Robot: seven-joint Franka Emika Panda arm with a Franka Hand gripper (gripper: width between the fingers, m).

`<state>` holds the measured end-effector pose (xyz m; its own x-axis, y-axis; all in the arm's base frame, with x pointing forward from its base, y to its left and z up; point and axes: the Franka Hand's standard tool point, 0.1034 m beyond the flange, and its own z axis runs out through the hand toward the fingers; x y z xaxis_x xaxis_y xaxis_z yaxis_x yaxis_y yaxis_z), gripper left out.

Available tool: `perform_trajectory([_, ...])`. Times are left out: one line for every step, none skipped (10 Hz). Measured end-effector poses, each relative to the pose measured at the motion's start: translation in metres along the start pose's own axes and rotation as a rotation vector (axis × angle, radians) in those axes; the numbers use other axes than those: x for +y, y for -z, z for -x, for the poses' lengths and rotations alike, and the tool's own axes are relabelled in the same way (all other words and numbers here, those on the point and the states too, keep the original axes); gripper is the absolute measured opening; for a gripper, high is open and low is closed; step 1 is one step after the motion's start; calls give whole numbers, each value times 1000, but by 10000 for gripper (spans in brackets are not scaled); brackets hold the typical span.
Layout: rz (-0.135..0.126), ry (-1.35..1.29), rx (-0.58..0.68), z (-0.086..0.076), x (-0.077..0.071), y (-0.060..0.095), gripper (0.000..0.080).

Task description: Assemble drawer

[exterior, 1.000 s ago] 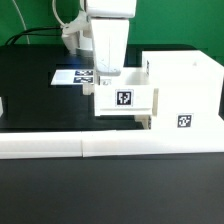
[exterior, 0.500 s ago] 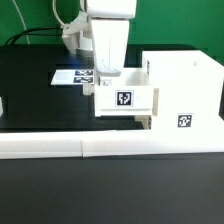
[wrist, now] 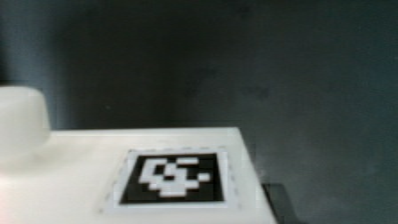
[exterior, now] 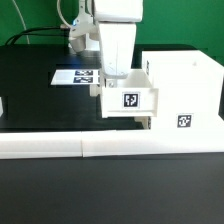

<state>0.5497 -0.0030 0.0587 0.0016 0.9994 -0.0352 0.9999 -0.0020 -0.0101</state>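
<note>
Tool: the tool [exterior: 116, 72] comes down from 12 o'clock onto the tray; its fingertips are at the tray's back edge, and it grips the tray.
Tray: the white tray [exterior: 129, 99], tag facing the camera, sits directly at 6 o'clock of the tool, touching the housing.
Housing: the large white housing [exterior: 185, 95] stands at 3 o'clock of the tray on the black counter [exterior: 35, 95].
Marker board: the marker board [exterior: 73, 76] lies at 9 o'clock of the tool.
Rail: the long white rail [exterior: 60, 148] runs at 6 o'clock of the tray.
Wrist view: a white surface carrying a tag [wrist: 175, 180], against dark counter.
</note>
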Motion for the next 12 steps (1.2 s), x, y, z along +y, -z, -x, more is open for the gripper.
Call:
perform_trajectory([0, 0, 0, 0, 0, 0, 42])
perform_trajectory([0, 0, 0, 0, 0, 0, 42])
perform_trajectory([-1, 0, 0, 0, 0, 0, 42])
perform_trajectory([-3, 5, 0, 0, 0, 0, 42])
perform_trajectory([-5, 7, -1, 0, 1, 1, 42])
perform_trajectory([-8, 8, -1, -1, 1, 1, 42])
perform_trajectory([-12, 9, -2, -1, 1, 1, 42])
perform_trajectory([-14, 3, -1, 0, 2, 1, 42])
perform_trajectory([-15, -9, -2, 2, 1, 0, 42])
perform_trajectory([-15, -9, -2, 2, 1, 0, 42])
perform_trajectory([-15, -10, -2, 2, 1, 0, 42])
perform_trajectory([-15, -10, -2, 2, 1, 0, 42])
